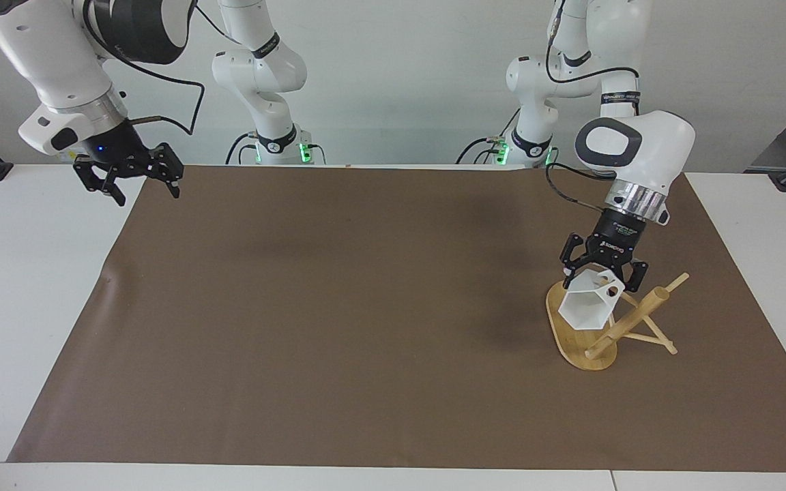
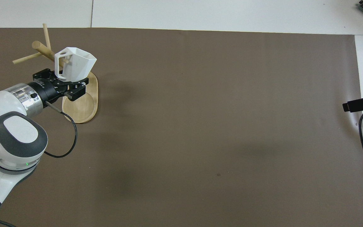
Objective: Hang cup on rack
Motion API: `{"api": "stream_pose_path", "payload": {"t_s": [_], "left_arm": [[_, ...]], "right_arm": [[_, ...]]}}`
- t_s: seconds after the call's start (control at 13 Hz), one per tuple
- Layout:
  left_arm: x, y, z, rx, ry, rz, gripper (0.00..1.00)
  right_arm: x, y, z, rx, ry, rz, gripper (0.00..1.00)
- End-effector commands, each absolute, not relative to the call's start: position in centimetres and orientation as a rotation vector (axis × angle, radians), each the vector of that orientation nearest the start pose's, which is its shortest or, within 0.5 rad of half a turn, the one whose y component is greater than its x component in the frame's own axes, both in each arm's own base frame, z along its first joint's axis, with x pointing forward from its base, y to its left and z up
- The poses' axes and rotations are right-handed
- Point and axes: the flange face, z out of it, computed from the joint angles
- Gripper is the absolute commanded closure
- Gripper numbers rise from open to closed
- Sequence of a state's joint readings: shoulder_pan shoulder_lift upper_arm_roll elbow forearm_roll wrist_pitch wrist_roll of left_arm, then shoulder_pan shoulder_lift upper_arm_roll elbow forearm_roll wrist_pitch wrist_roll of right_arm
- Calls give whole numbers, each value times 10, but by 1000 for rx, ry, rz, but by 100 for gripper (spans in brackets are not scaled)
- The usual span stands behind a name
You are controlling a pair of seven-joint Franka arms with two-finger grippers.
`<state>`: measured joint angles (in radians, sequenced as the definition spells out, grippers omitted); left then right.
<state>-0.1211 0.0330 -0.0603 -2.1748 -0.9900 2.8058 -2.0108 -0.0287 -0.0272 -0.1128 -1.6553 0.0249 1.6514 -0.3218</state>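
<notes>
- Left gripper (image 1: 603,273) is over the rack (image 1: 594,337), at the left arm's end of the brown mat (image 1: 338,327); fingers clamped on the cup (image 1: 587,307) near its handle.
- Cup is white, faceted, held tipped on its side w/ the hexagonal rim facing away from the robots and the handle hole uppermost, next to the gripper.
- Cup is up in the air above the rack's oval base, just beside the thick post; can't tell if the handle touches a peg.
- Rack is bamboo; its flat base lies on the mat near the mat's edge at the left arm's end, roughly mid-depth. In the facing view the post leans toward that edge w/ thin pegs crossing it.
- Right gripper (image 1: 139,181) waits, raised over the mat's edge at the right arm's end; fingers apart, nothing between them.
- Overhead view: only the tip of the right gripper (image 2: 358,105) shows at the frame's edge; the left gripper (image 2: 62,82) sits under the cup (image 2: 76,64), w/ the rack (image 2: 82,107) base partly covered.
</notes>
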Motion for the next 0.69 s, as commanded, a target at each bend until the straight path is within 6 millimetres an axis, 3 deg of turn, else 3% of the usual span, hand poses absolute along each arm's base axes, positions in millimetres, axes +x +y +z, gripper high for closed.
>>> {"api": "stream_pose_path", "payload": {"t_s": [0.0,0.31,0.62], "left_arm": [[575,-61,430,496,2318,-323,100],[575,-59,429,495,2319,-320,100],[574,-58,428,497,2321,-318,100]], "right_arm": [[543,-73,620,-3123,-230,-16,0],[541,-46,626,-3124,-144,-29,0],[541,-46,624,-3126,-112,-34,0]]}}
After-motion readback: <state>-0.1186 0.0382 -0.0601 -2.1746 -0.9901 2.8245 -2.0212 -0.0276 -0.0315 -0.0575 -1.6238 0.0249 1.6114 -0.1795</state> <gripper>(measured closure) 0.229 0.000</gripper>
